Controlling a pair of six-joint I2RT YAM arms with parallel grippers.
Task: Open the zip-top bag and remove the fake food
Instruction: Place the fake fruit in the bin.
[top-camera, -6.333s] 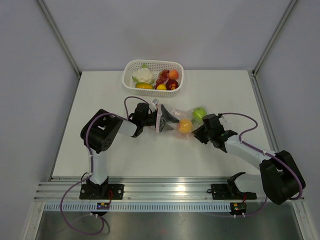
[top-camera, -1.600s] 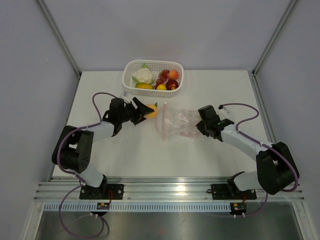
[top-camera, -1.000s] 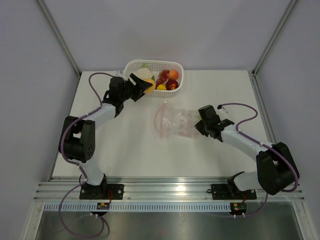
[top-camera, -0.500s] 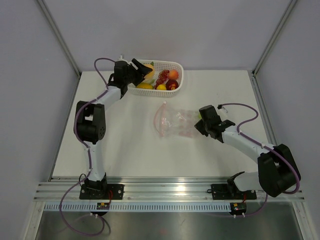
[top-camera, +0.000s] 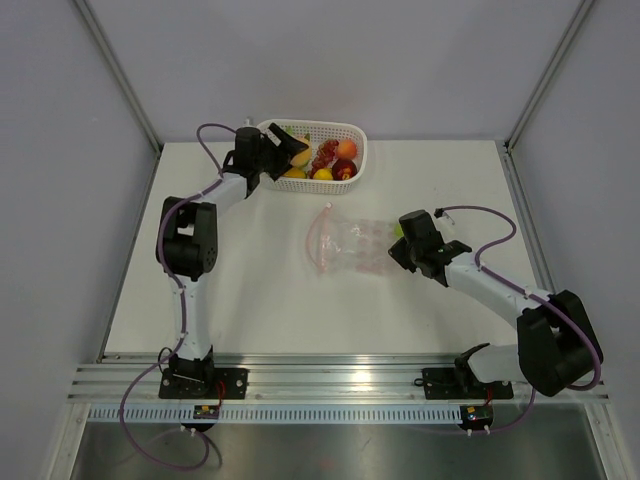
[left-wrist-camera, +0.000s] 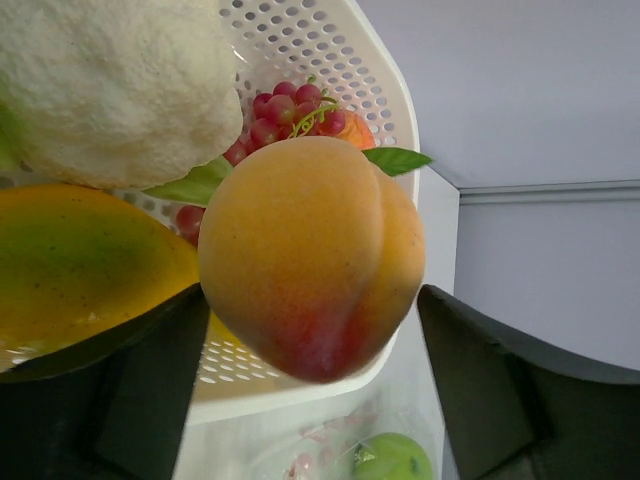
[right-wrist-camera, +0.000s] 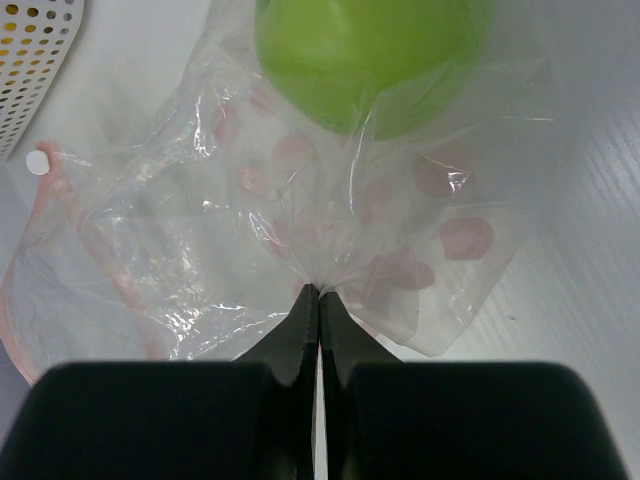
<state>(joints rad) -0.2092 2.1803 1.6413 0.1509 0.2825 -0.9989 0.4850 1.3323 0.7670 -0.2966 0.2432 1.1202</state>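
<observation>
The clear zip-top bag (top-camera: 350, 245) with pink dots lies flat mid-table, its pink-edged mouth toward the left. My right gripper (right-wrist-camera: 320, 292) is shut on a pinch of the bag (right-wrist-camera: 200, 220) at its right end. A green apple (right-wrist-camera: 370, 50) sits inside the bag just beyond the pinch. My left gripper (top-camera: 290, 148) reaches over the white basket (top-camera: 355, 128). Its fingers stand wide, with a peach (left-wrist-camera: 310, 255) between them. No clear gap shows between the peach and the right finger (left-wrist-camera: 500, 380).
The basket (left-wrist-camera: 300, 385) at the table's back holds a cauliflower (left-wrist-camera: 110, 90), a yellow-green fruit (left-wrist-camera: 80, 270), red grapes (left-wrist-camera: 290, 110) and other pieces. Its corner (right-wrist-camera: 35, 50) also shows in the right wrist view. Grey walls close in the table.
My left arm has swung the peach from inside the bag up to the basket, and its jaws have widened. The right gripper has kept its pinch on the bag.
</observation>
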